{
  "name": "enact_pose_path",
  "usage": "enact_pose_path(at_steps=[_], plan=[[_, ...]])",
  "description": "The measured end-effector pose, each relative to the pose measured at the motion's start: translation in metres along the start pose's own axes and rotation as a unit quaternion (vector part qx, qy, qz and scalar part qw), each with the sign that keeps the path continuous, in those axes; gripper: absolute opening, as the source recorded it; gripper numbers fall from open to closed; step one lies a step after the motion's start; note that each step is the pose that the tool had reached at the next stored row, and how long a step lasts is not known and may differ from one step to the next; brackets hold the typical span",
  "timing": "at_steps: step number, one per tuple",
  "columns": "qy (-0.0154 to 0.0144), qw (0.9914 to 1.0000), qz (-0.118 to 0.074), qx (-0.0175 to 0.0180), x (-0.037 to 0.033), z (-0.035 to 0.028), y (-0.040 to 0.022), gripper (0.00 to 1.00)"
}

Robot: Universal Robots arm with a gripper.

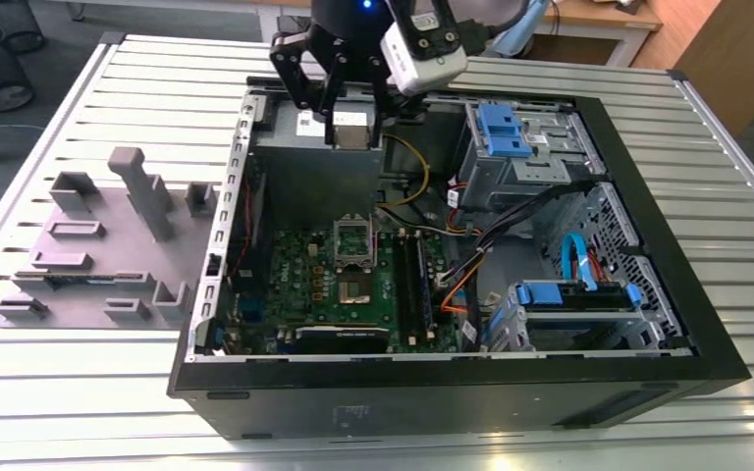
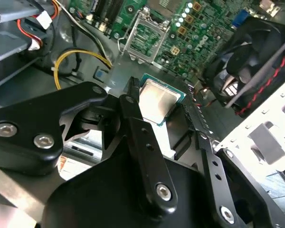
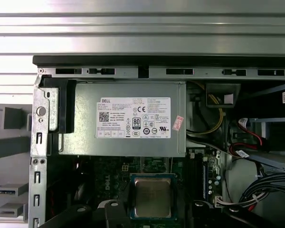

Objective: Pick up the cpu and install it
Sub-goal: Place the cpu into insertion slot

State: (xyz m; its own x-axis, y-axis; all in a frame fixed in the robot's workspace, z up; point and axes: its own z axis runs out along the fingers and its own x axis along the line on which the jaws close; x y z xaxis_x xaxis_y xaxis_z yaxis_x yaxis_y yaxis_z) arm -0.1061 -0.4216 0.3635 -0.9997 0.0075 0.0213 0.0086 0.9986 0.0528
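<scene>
Toward the upper middle of the exterior view, my gripper (image 1: 347, 113) hangs over an open black computer case (image 1: 456, 388) that lies on its side on a slatted metal table (image 1: 89, 392). My gripper is closed on the cpu (image 1: 350, 126), a small square chip with a pale silver top and a green rim, pinched by its edges between the two black fingers (image 2: 133, 114). In both wrist views the cpu (image 2: 159, 100) sits level between them, lifted clear of the parts beneath. In the first wrist view the cpu (image 3: 153, 197) is just beside the grey power supply box (image 3: 123, 118). Lower in the exterior view, at the middle of the frame, the green board (image 1: 305, 280) lies flat in the case, and its silvery socket frame (image 1: 354, 238) is well apart from the chip. A yellow cable (image 2: 76, 57) curves near my fingers. At the exterior view's left, grey fixture blocks (image 1: 102, 245) stand on the table beside the case.
</scene>
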Motion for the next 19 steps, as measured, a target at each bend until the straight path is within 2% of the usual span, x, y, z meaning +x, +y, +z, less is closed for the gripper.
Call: enact_pose_path(at_steps=[10,19], plan=[[0.0,1.0,0.0,0.0,-0.0015,0.0002,-0.0007,0.47],[0.0,1.0,0.0,-0.0001,-0.0016,0.0054,-0.009,0.47]])
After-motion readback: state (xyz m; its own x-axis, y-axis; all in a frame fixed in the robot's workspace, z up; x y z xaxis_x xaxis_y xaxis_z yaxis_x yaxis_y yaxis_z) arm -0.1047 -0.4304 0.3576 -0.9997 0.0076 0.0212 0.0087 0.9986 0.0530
